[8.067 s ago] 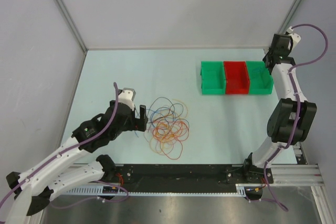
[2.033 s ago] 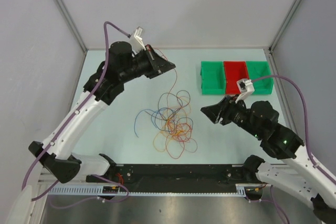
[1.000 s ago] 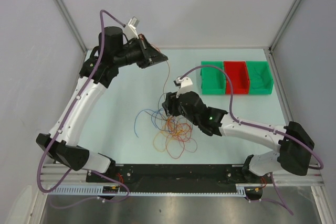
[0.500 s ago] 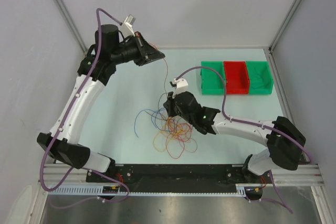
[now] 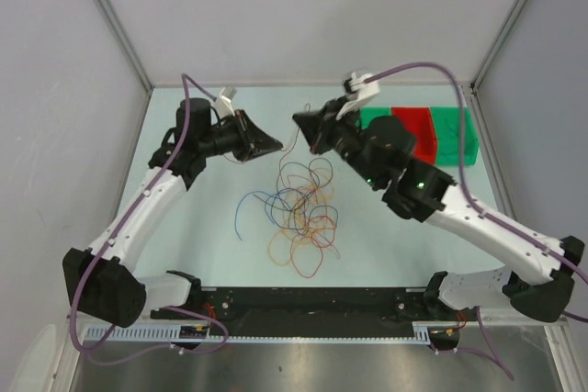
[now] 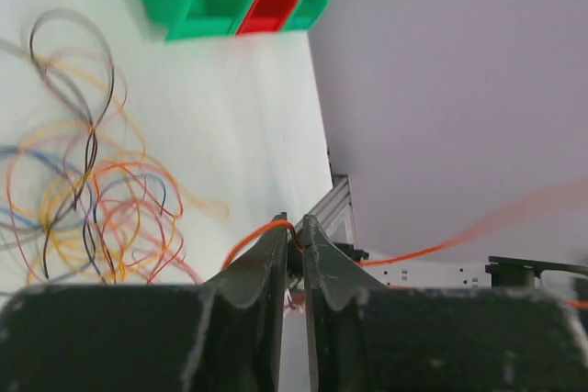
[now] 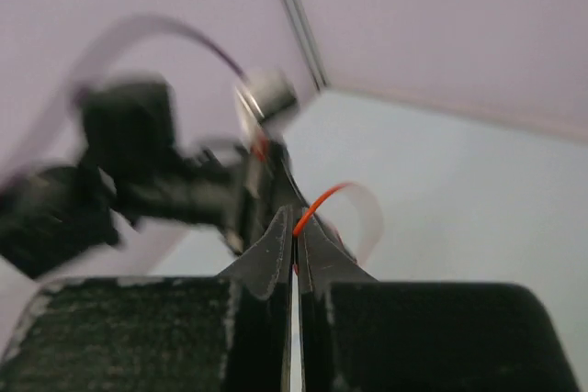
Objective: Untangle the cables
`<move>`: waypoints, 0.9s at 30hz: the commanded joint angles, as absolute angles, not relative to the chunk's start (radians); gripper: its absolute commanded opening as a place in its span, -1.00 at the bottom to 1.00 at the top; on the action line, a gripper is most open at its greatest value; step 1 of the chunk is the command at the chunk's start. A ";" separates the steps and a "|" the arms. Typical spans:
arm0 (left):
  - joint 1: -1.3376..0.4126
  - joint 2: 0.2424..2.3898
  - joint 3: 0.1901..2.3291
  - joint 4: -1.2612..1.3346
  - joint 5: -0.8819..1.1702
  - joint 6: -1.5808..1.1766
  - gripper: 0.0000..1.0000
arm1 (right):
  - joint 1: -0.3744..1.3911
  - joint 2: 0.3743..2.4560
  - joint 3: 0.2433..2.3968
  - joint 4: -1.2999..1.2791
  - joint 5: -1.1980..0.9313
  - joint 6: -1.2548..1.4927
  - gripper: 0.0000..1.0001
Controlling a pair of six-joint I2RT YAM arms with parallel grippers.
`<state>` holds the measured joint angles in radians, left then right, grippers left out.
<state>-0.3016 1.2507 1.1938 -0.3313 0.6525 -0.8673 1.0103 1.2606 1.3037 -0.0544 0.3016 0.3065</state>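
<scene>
left gripper (image 6: 293,232): clamped on orange cable (image 7: 315,198) | right gripper (image 7: 295,227): clamped, apparently same cable (blurred) | cables (image 5: 299,218): tangled

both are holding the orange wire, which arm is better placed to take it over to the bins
Right, probably. Each holds the orange wire, but the right gripper hangs beside the bins, while the left gripper is farther from them and would have a longer carry.
</scene>
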 commanded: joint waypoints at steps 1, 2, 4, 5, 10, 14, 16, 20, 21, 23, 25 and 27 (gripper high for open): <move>-0.316 1.194 1.054 -0.147 0.724 -0.948 -0.65 | 1.011 1.227 1.520 -0.103 0.278 0.178 -1.00; -0.322 1.187 1.039 -0.153 0.707 -0.940 -0.64 | 1.011 1.236 1.546 -0.121 0.275 0.167 -1.00; -0.343 1.169 1.029 -0.178 0.687 -0.913 -0.60 | 1.022 1.259 1.615 -0.132 0.275 0.137 -1.00; -0.353 1.164 1.026 -0.187 0.663 -0.902 -0.57 | 1.025 1.265 1.634 -0.132 0.273 0.127 -1.00; -0.405 1.167 0.999 -0.196 0.634 -0.881 -0.52 | 1.040 1.307 1.751 -0.140 0.276 0.065 -1.00; -0.452 1.178 0.963 -0.187 0.589 -0.873 -0.50 | 1.042 1.333 1.837 -0.155 0.284 0.023 -1.00; -0.483 1.187 0.954 -0.186 0.574 -0.868 -0.47 | 1.040 1.350 1.880 -0.179 0.288 0.005 -1.00; -0.512 1.184 0.917 -0.147 0.572 -0.870 0.09 | 1.035 1.397 2.009 -0.218 0.304 -0.043 -1.00; -0.517 1.178 0.914 -0.135 0.571 -0.870 0.19 | 1.035 1.405 2.031 -0.224 0.305 -0.051 -1.00; -0.529 1.166 0.910 -0.132 0.548 -0.859 0.43 | 1.034 1.440 2.092 -0.247 0.308 -0.064 -1.00; -0.543 1.155 0.908 -0.144 0.514 -0.836 0.54 | 1.032 1.472 2.205 -0.279 0.307 -0.089 -1.00; -0.552 1.163 0.902 -0.143 0.496 -0.822 0.58 | 1.032 1.529 2.338 -0.305 0.304 -0.106 -1.00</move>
